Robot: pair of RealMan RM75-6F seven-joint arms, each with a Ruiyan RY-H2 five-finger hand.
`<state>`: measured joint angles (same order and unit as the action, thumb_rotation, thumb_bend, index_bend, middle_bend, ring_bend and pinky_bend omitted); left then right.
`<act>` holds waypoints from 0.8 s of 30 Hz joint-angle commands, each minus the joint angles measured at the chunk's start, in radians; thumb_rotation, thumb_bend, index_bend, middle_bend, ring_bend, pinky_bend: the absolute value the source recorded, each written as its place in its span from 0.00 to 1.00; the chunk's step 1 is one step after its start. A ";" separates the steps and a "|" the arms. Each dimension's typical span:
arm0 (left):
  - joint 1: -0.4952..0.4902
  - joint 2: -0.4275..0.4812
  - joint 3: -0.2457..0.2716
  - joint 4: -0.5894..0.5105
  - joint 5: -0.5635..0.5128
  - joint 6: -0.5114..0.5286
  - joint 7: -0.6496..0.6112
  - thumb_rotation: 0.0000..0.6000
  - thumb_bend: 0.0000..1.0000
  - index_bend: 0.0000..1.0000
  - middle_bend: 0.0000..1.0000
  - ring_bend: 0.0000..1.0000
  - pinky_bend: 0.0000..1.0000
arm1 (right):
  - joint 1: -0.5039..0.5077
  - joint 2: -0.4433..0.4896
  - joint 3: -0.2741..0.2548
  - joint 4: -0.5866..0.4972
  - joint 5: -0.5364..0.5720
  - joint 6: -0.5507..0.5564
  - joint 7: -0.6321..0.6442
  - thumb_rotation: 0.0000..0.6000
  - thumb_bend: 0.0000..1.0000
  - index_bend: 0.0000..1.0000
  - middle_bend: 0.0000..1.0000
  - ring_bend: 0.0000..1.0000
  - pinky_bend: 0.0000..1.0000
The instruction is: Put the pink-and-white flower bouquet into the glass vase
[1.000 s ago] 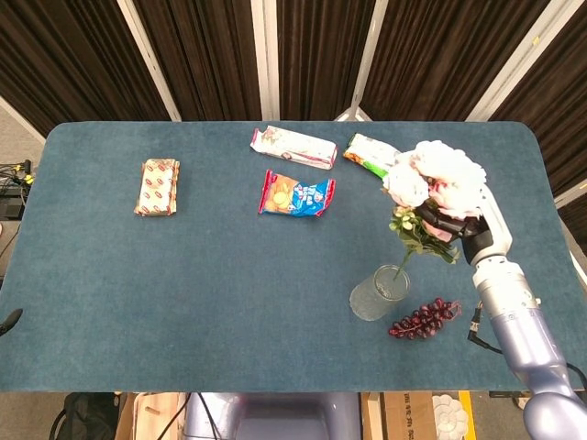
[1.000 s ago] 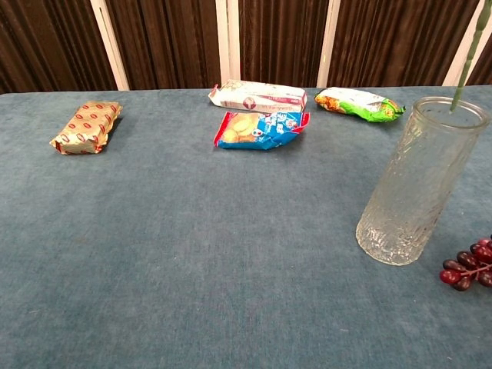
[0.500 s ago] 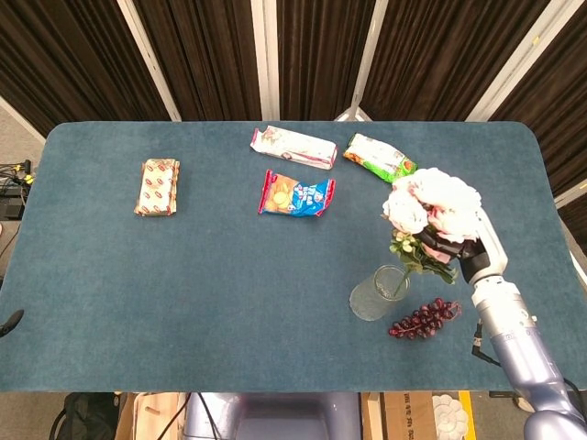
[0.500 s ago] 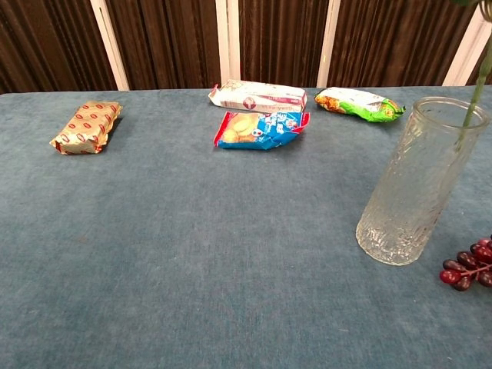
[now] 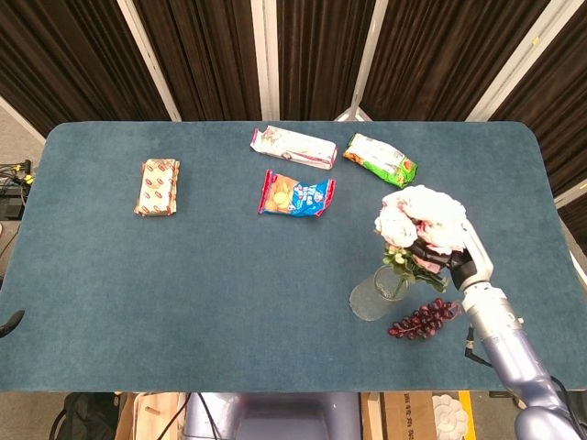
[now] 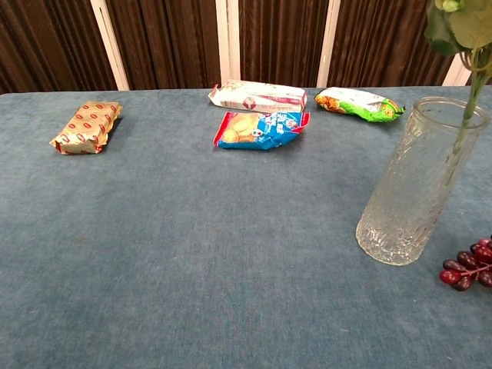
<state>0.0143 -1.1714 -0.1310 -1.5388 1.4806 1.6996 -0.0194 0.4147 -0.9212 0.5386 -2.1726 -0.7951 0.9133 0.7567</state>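
Lower right of frame: our right hand (image 5: 463, 264) grips pink-and-white bouquet (image 5: 420, 220) beneath blooms, stem already inside glass vase (image 6: 419, 184) (left hand unseen).

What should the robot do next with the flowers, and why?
Probably lower them a bit more, then let go. The right hand holds the bouquet above the glass vase, and the stem has passed the rim but does not seem to reach the bottom yet.
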 commanded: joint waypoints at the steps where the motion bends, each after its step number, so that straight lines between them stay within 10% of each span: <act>1: 0.000 0.000 0.001 0.000 0.000 -0.001 0.002 1.00 0.15 0.09 0.03 0.00 0.02 | -0.002 -0.006 -0.010 0.010 -0.031 -0.014 -0.002 1.00 0.39 0.66 0.58 0.51 0.11; 24: -0.002 -0.003 0.003 -0.001 0.003 -0.004 0.013 1.00 0.15 0.09 0.03 0.00 0.02 | -0.016 -0.061 -0.056 0.098 -0.140 -0.098 0.079 1.00 0.39 0.60 0.48 0.38 0.07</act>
<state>0.0127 -1.1742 -0.1283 -1.5398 1.4832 1.6957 -0.0064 0.4016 -0.9796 0.4851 -2.0794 -0.9315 0.8197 0.8297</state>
